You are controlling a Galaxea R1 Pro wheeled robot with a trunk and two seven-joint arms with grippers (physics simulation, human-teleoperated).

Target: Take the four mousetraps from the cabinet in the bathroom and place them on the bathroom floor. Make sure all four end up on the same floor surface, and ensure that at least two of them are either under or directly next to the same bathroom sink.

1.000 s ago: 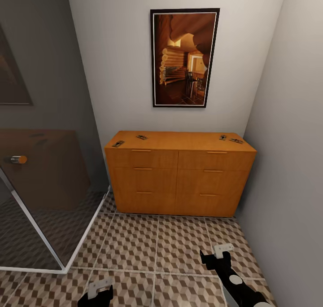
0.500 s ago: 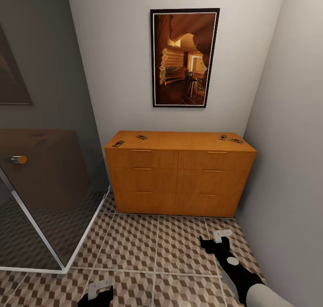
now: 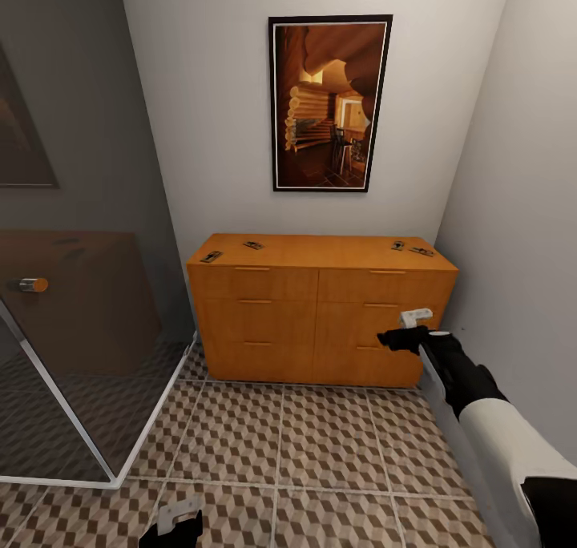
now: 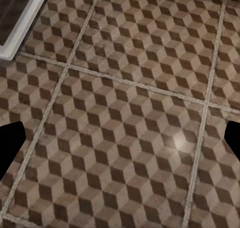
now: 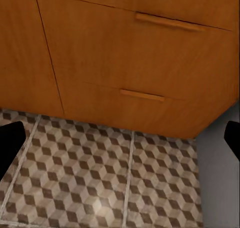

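Head view showed my right claw (image 3: pixel 405 329) lifted up in front of the cabinet (image 3: pixel 320 316), near its right-hand drawers and close to the side wall (image 3: pixel 513 235). Its fingers were apart and held nothing; in the right wrist view I saw a dark tip at each edge with lots of space between. I think the claw was up high because the mousetraps were on top of the cabinet, not inside it, so I had to reach over the front edge.

There were four little traps up there. Two lay near the right end: one mousetrap (image 3: pixel 398 245) and another right beside it (image 3: pixel 421 251). Two more lay near the left end, one at the front corner (image 3: pixel 211 256) and one a bit further back (image 3: pixel 253 245). The right pair looked easiest for this arm to get.

My left claw (image 3: pixel 178 518) hung low over the bathroom floor (image 3: pixel 280 444), and its fingers were apart and empty too.

A glass shower wall (image 3: pixel 80 356) stood on the left and a picture (image 3: pixel 329 103) hung above the cabinet. No trap was on the floor yet, so the job was just starting, I think.
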